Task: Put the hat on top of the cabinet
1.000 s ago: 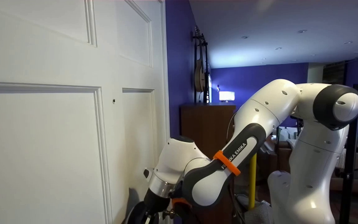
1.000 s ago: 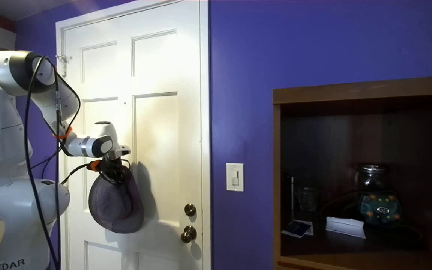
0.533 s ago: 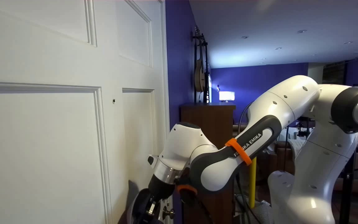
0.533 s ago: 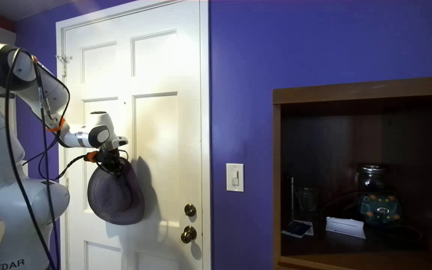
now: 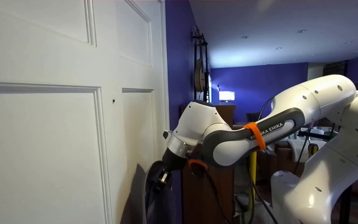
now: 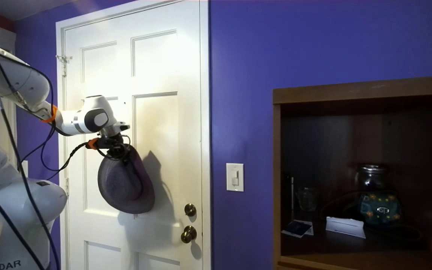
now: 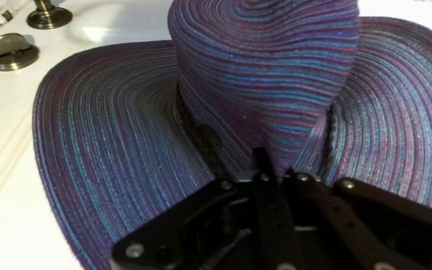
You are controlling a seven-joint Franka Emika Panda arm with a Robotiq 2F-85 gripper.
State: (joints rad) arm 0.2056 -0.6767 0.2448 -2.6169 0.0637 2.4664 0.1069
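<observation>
Gripper [image 7: 278, 170] was pinched tight on crown of wide-brimmed striped hat [image 6: 124, 183]; hat hung below it, brim steep, nr panelled door [image 6: 165, 123]. Top of wooden cabinet [image 6: 364, 90] sat higher, off to R in an exterior view; lift prob. needed 1st.

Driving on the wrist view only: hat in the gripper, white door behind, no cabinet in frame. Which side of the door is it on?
Observer: In an exterior view, the cabinet stands to the right of the white door.
Operator: Am I high enough for its top?
Observer: Doesn't look like it. In both exterior views the hat hangs lower than the cabinet's top.
Operator: Anything between door and cabinet?
Observer: A white light switch, on the purple wall.
</observation>
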